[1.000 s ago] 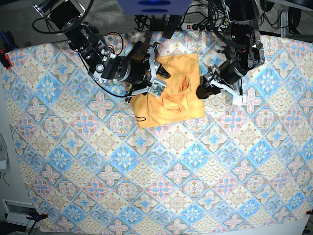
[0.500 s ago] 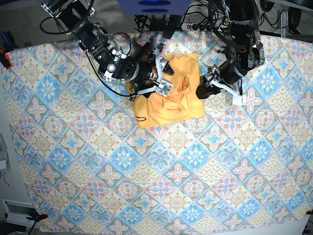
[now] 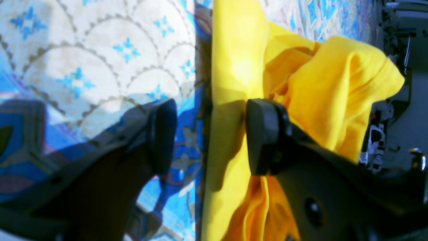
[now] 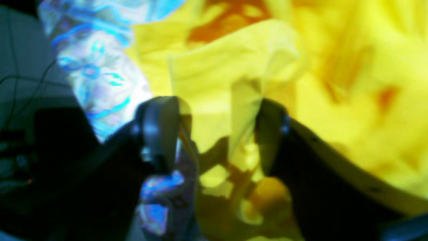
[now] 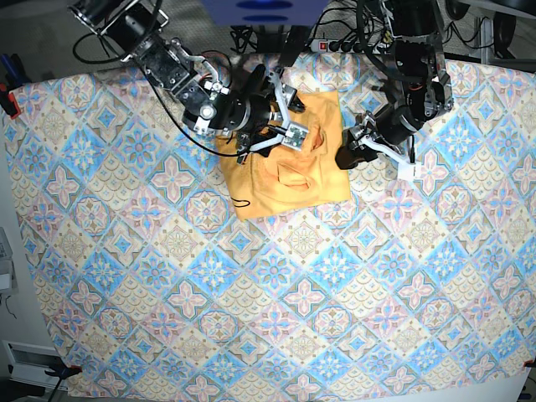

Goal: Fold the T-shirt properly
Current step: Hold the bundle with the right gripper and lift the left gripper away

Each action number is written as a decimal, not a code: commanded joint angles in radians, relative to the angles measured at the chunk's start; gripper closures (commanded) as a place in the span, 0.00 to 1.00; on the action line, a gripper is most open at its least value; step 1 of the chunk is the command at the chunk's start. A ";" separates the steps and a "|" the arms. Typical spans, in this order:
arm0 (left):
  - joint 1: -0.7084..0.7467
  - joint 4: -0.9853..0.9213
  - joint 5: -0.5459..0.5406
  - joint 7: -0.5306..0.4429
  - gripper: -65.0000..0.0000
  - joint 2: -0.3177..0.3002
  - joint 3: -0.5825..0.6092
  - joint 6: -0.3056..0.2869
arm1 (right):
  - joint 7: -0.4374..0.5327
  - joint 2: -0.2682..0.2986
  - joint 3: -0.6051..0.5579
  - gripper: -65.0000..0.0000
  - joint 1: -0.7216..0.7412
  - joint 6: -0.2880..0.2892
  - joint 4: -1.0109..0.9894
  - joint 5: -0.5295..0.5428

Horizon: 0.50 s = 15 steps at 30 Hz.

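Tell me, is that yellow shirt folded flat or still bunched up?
Partly folded, not flat: the T-shirt forms a rough rectangle on the tablecloth, with rumpled fabric bunched near its upper middle.

A blue-and-pink tile-patterned tablecloth (image 5: pixel 276 285) covers the whole table. Behind its far edge lie a power strip (image 5: pixel 345 45) and tangled black cables (image 5: pixel 251 38) on grey floor. Bright light falls from above, casting short shadows.

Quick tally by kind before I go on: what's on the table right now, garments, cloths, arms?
T-shirt: 1
Tablecloth: 1
Robot arms: 2, right gripper, left gripper
Total: 4
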 commanded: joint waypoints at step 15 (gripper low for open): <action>-0.007 0.007 0.006 0.004 0.49 -0.003 0.000 0.002 | 0.016 0.043 -0.038 0.99 0.012 0.083 0.150 0.011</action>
